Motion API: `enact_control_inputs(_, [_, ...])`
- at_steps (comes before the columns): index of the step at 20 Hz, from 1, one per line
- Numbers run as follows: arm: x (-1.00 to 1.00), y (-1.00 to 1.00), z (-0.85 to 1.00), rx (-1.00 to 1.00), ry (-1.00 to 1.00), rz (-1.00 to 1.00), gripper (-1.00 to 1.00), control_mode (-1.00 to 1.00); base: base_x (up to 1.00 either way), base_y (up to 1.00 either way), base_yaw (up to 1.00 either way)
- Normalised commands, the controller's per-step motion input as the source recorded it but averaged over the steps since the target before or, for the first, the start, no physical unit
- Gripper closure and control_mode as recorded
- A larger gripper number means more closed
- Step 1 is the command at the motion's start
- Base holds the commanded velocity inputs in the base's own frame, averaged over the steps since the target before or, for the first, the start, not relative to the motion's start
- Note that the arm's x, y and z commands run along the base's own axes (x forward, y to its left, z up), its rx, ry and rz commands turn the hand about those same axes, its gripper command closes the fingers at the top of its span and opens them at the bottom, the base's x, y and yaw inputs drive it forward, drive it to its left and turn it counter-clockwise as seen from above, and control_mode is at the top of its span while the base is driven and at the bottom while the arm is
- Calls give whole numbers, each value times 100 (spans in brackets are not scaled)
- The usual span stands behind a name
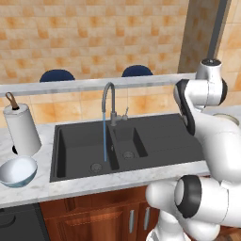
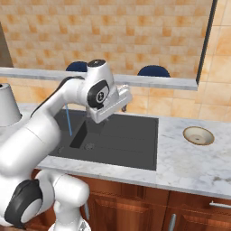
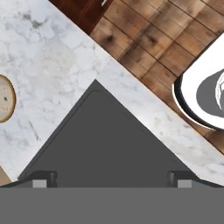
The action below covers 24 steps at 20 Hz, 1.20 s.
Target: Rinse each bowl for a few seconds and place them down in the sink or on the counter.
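Matte dark grey sink [image 1: 155, 136] with a dull grey metal tap [image 1: 109, 101], set in polished white-grey marbled stone counter [image 2: 189, 164]. Glossy pale blue bowl [image 1: 18, 171]; tan, earthenware-looking bowl [image 2: 198, 135]. Below, reddish-brown wood cabinets [image 1: 94, 216].

No text, label, brand, number or sign can be read anywhere in these pictures.
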Motion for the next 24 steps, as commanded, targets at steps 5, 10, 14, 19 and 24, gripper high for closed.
enact_control_inputs(5, [20,-30,-20,-1,0,-1,-100,-100,0,0,0])
enact_control_inputs(10, [24,-32,-22,-1,0,0,-100,-100,0,0,0])
enact_control_inputs(14, [25,-30,-20,-1,0,0,-100,-100,0,0,0])
enact_control_inputs(19, [13,-36,-18,-1,0,-1,-100,-100,0,0,0])
enact_control_inputs(24, [-1,-28,-20,-1,-2,-4,-100,-100,0,0,0])
